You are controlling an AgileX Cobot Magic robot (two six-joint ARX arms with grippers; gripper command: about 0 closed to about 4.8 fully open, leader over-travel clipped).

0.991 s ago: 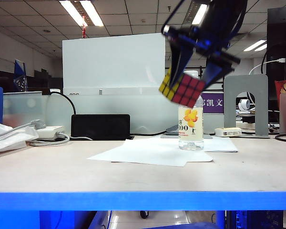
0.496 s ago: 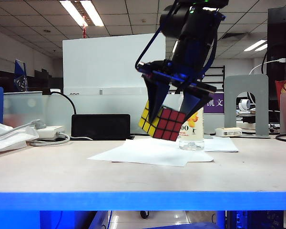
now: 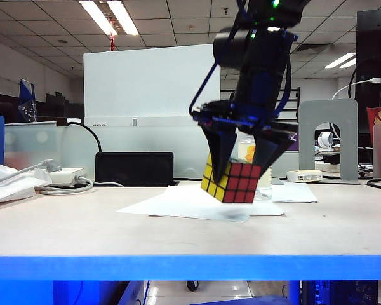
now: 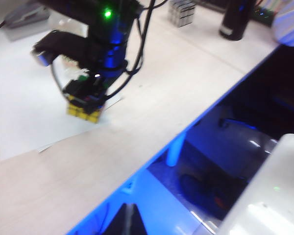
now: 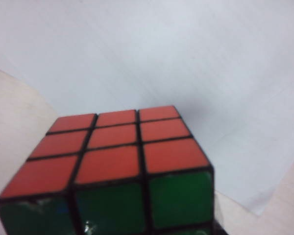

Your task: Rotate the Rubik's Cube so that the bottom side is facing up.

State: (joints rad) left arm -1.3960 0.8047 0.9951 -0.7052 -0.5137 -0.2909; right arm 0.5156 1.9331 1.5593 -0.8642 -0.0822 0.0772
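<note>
The Rubik's Cube (image 3: pixel 233 180) is clamped between the fingers of the right gripper (image 3: pixel 240 166), just above the white paper (image 3: pixel 178 203) on the tabletop (image 3: pixel 82 232). A bottle (image 3: pixel 246 147) is largely hidden behind the arm. The left gripper is out of view, fingers closed.

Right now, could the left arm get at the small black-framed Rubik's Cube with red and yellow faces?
Probably not easily: the right gripper holds the Rubik's Cube low over the white paper sheet, while the shut left gripper sits far off, past the table's blue edge.
</note>
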